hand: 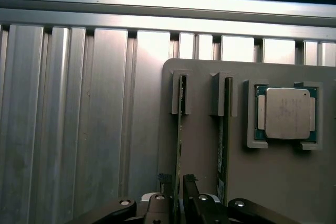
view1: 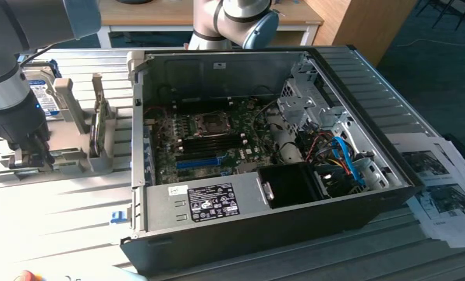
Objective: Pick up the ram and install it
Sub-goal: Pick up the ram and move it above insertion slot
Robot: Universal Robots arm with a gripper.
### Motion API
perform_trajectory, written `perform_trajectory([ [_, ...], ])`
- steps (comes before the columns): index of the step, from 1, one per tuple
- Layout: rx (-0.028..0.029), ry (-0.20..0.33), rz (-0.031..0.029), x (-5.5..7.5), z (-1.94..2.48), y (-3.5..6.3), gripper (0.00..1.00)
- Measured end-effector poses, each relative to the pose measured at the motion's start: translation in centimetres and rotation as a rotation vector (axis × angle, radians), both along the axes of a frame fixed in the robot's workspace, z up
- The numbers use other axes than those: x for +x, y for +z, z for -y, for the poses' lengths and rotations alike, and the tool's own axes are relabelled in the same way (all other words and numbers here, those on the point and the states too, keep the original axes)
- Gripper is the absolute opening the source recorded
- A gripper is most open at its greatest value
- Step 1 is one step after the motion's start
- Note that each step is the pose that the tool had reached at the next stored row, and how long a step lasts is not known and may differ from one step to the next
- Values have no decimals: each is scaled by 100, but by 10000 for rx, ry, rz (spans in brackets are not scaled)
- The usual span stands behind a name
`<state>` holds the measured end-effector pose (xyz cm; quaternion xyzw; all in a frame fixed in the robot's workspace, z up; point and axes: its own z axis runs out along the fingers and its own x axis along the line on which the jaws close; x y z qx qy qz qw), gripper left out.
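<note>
The ram (hand: 180,108) stands on edge in a slot of a grey holder (hand: 273,182), seen edge-on as a thin green strip. A second stick (hand: 222,145) stands in the neighbouring slot. My gripper (hand: 177,182) is open, with one dark finger on each side of the first stick and a little space around it. In the exterior view my gripper (view1: 31,157) reaches down to the near end of the grey holder (view1: 76,158), at that view's left. The open computer case (view1: 255,146) lies to the right, with dark memory slots (view1: 216,140) on its motherboard.
A square silver processor (hand: 286,113) sits in a recess of the holder beside the sticks. A hard drive (view1: 43,88) stands behind the holder. Everything rests on a ribbed aluminium table (hand: 79,129). Printed sheets (view1: 443,187) lie at the exterior view's right.
</note>
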<state>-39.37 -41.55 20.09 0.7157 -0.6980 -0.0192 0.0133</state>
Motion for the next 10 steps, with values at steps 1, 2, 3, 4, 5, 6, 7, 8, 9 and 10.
perform_trajectory([
  [1, 0, 0, 0, 0, 0, 0, 23],
  [2, 1, 0, 0, 0, 0, 0, 23],
  [3, 0, 0, 0, 0, 0, 0, 23],
  [4, 0, 0, 0, 0, 0, 0, 21],
  [5, 1, -1, 0, 0, 0, 0, 15],
  [6, 1, -1, 0, 0, 0, 0, 15],
  [7, 1, -1, -1, 0, 0, 0, 12],
  [8, 0, 0, 0, 0, 0, 0, 12],
  [9, 1, 0, 0, 0, 0, 0, 12],
  [10, 0, 0, 0, 0, 0, 0, 12],
])
